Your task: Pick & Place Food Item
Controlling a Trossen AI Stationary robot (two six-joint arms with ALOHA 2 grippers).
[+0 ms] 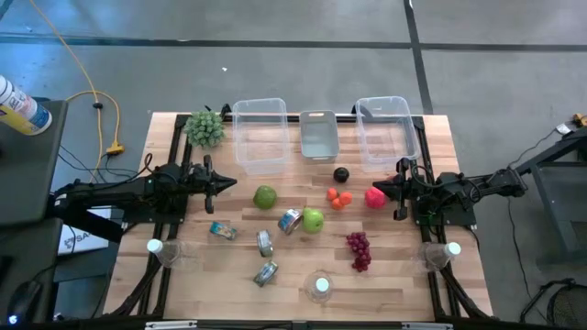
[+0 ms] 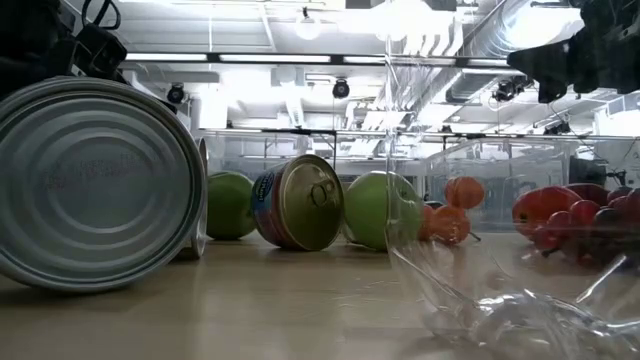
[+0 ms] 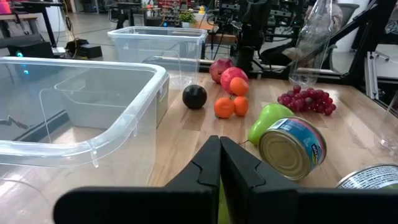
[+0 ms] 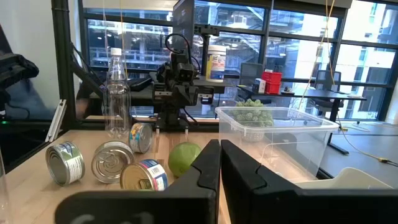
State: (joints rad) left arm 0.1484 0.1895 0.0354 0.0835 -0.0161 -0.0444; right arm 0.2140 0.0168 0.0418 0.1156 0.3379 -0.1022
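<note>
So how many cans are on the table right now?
4: one can at the left, one can beside the green pear, one can below, one can nearest the front edge. None look hidden.

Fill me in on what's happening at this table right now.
Nothing is being handled at this moment. The left gripper and the right gripper are both shut and empty, facing each other across the wooden table. Between them lie a green pear, a round green fruit, small oranges, a red fruit, a dark round fruit, grapes and several cans. The three bins along the far edge hold no food yet.
</note>
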